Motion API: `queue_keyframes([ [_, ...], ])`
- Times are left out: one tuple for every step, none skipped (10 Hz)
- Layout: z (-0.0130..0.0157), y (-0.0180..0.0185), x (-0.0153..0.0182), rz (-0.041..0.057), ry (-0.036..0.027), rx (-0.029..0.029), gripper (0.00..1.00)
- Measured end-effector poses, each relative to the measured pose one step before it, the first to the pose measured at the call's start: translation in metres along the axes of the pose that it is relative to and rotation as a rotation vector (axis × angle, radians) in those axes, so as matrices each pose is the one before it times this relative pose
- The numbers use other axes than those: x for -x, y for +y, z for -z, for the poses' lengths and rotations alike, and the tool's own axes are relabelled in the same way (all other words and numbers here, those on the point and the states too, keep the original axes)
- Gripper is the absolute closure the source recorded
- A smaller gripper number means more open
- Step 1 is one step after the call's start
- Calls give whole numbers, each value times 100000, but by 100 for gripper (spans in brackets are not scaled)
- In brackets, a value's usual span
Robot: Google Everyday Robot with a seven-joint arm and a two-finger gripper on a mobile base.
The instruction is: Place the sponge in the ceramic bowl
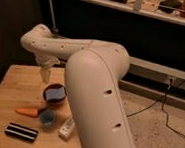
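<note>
While the gripper hung in the left-centre of the frame, well above the far part of the wooden table, its pale tip pointed down at the boards and nothing could be seen in its grasp; whether it was open or closed could not be told.

At the lower left, close to the table's near edge, lay a flat black block with pale stripes. Just above it and a little to the right lay an orange, carrot-like object, stretched out sideways with its thicker end toward the middle. Beside that end stood a small round blue cup, upright.

Above the cup in the frame, and below and slightly right of the gripper, stood the ceramic bowl, dark reddish and glossy. The sponge lay inside it as a light-blue patch filling most of the opening. The gripper was clear of both, well above the bowl and not touching it.

To the right of the cup, a small white oblong object lay at the foot of the big white arm. That arm filled the centre of the frame, rising from the lower middle and bending leftward to the gripper, and it hid the right part of the table.

Across the top ran a metal shelf against a dark background. On the right, a black cable trailed down over a speckled floor.
</note>
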Motion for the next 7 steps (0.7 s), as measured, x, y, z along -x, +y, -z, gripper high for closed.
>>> queue_keyframes([
  [-62,-1186,-93,-2942,-1285,1356,20],
  [-221,-852,-319,-2548,-467,1489,20],
  [-87,-907,-493,-2294,-207,895,20],
  [23,58,69,14,-85,237,20],
  [-11,338,300,382,-227,498,20],
  [-7,-38,-74,-174,11,104,20],
  [25,-99,-86,-176,-43,-74,20],
])
